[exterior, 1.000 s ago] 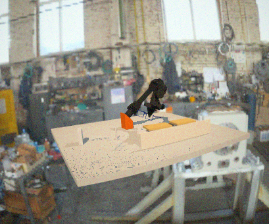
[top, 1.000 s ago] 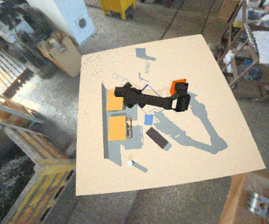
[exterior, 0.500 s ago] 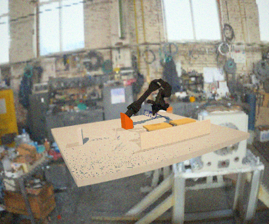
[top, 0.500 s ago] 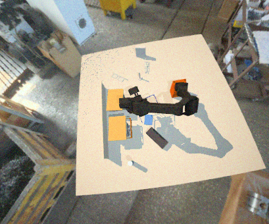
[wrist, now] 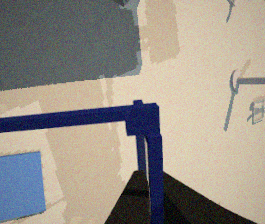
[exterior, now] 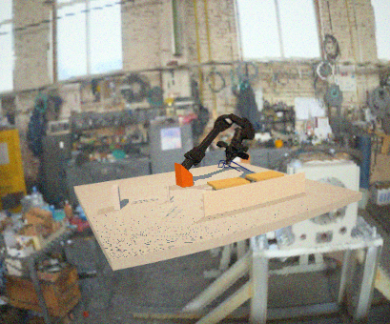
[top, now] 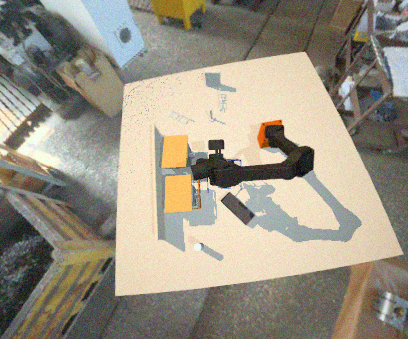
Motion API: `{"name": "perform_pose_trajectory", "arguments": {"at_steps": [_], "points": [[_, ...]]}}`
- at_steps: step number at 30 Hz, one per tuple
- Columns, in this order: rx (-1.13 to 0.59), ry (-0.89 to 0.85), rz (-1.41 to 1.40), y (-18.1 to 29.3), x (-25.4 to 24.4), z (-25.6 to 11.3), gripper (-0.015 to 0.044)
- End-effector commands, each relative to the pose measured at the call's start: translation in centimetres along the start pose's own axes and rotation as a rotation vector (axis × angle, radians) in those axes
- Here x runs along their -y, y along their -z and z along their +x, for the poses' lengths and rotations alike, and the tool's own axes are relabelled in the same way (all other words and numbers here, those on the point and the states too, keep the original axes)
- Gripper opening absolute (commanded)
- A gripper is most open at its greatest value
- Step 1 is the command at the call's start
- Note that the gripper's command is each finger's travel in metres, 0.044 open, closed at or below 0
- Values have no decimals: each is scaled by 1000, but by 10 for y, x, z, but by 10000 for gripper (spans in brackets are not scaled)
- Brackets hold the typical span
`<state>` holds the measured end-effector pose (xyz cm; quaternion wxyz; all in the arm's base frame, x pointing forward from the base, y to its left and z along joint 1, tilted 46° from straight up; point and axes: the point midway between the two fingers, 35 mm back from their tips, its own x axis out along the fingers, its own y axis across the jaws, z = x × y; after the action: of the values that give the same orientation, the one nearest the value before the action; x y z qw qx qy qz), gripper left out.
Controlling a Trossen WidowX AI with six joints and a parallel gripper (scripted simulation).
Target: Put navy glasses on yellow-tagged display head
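Note:
The navy glasses [exterior: 222, 166] [wrist: 58, 119] are held above the table, with a long bar level across the wrist view and a hinge corner at its right end. My gripper [exterior: 229, 160] [wrist: 142, 176] is shut on the glasses near this corner. In the top view the arm hides the fingertips and most of the glasses. Two display heads show as orange-yellow tops, one head [top: 175, 151] [exterior: 265, 176] beside the arm's front end and another head [top: 178, 193] [exterior: 228, 184], with orange glasses on its front in the top view. I cannot make out the yellow tag.
A low wooden wall [top: 154, 184] [exterior: 256, 192] stands behind the heads. A dark brown block [top: 238, 208] and a white-topped post [top: 198, 246] stand nearby. A blue square [wrist: 13, 185] lies below the glasses. An orange block [top: 263, 136] [exterior: 184, 176] stands at the arm's base.

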<state>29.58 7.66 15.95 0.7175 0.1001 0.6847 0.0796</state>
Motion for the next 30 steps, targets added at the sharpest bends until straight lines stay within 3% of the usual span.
{"name": "perform_pose_trajectory", "arguments": {"at_steps": [1, 30], "points": [[20, 17, 108, 9, -6, -6, 0], [230, -50, 862, 63, -44, -55, 0]]}}
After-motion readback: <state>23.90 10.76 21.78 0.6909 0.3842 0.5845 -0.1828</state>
